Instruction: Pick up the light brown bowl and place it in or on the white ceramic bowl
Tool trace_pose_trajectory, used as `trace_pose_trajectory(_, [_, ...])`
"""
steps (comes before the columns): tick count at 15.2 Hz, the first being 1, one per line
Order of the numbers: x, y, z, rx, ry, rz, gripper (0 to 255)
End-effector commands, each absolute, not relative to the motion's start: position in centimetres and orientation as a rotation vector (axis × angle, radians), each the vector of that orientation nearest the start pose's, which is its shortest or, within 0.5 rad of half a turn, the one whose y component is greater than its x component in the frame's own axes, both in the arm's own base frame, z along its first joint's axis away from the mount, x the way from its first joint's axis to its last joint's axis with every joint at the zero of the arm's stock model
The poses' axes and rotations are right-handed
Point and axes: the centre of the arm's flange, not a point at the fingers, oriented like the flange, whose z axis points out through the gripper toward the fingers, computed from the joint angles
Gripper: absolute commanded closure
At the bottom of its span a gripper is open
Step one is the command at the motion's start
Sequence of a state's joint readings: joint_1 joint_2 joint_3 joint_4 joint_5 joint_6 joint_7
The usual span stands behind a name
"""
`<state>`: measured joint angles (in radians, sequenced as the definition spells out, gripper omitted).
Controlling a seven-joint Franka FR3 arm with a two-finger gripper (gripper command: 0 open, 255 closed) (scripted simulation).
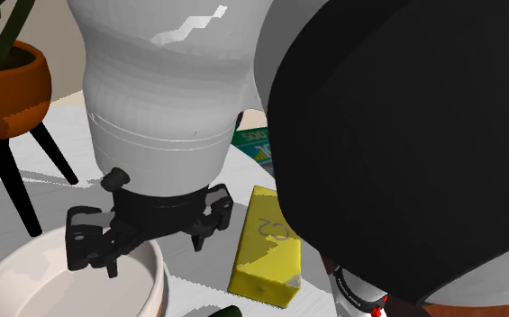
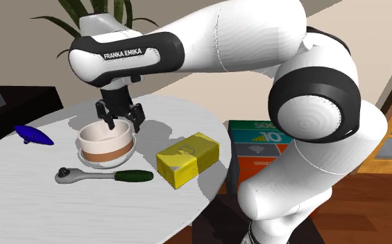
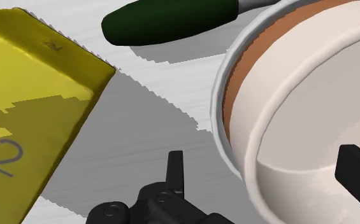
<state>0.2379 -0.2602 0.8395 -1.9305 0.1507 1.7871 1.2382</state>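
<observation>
The claw stands wide open and holds nothing, with one finger inside the light brown bowl and the other outside it; the wall between them is untouched. That bowl sits directly beneath the claw, nested in the white ceramic bowl on the counter. It looks stiff, light and smooth, probably chippable. The upright wall at the rim is the place to pinch, gently.

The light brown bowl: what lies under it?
A white bowl, whose rim shows around the light brown bowl. Its inside is covered.
</observation>
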Motion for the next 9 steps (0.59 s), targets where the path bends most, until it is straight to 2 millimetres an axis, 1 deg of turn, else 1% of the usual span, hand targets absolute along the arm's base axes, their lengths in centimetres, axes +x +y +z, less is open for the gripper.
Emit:
trace_pose_trajectory(1, [19.8, 47.3, 58.0, -3.111, 0.319, -0.086, 0])
trace_pose_trajectory(3, [19.7, 47.2, 60.4, -3.111, 0.319, -0.086, 0])
trace_pose_trajectory(9, [19.7, 47.2, 60.4, -3.111, 0.319, -0.086, 0])
